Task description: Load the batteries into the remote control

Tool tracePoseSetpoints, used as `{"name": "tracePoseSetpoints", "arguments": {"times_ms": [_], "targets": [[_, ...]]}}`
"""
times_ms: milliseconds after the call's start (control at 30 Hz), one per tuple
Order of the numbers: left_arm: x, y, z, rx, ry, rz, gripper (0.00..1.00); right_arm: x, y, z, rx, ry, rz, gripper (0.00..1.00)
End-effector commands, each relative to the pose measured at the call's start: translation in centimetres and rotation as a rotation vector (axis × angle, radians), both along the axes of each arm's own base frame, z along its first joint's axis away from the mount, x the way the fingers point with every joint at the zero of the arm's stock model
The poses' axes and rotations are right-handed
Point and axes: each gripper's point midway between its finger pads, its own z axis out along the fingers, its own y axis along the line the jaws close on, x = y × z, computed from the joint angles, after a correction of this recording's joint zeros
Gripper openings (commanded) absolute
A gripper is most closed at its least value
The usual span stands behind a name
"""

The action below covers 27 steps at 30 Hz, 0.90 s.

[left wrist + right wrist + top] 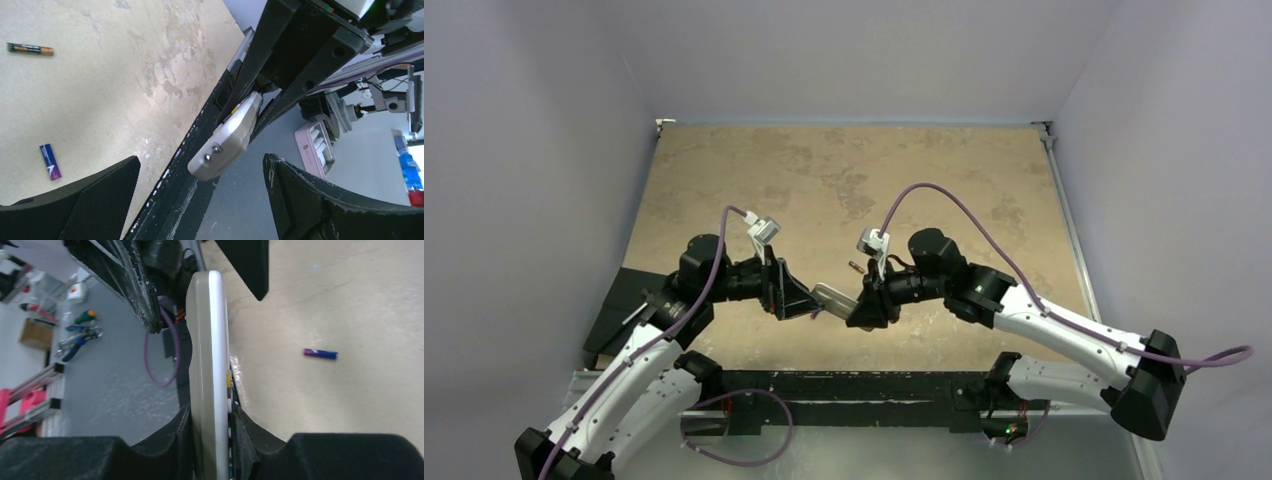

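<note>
1. Two right gripper (212, 416) jaws are closed narrow on the remote (207, 340), pinching one end across its front and back faces.
2. Left gripper (200, 162): jaws spread wide, holding nothing; the remote's free end points into the gap between them, untouched.
3. Remote: held clear of the table (100, 100), between both grippers.
4. Purple battery (50, 162): lying flat on the table, apart from the remote.
5. Brown battery (30, 48), gold end: lying flat on the table, well apart from the purple one.
</note>
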Motion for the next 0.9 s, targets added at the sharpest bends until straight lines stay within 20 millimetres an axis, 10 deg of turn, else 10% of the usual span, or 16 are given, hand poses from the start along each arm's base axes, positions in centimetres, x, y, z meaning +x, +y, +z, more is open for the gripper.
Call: {"name": "tracePoseSetpoints", "arguments": {"times_ms": [0,867], "targets": [[-0.7,-0.6,1.5,-0.070,-0.033,-0.070,0.92,-2.7,1.3,2.1,0.142,0.097,0.198,0.00],[-2.6,-1.1,1.8,-0.138,0.011,-0.173,0.39,-2.5,2.2,1.8,0.223,0.293,0.305,0.00]]}}
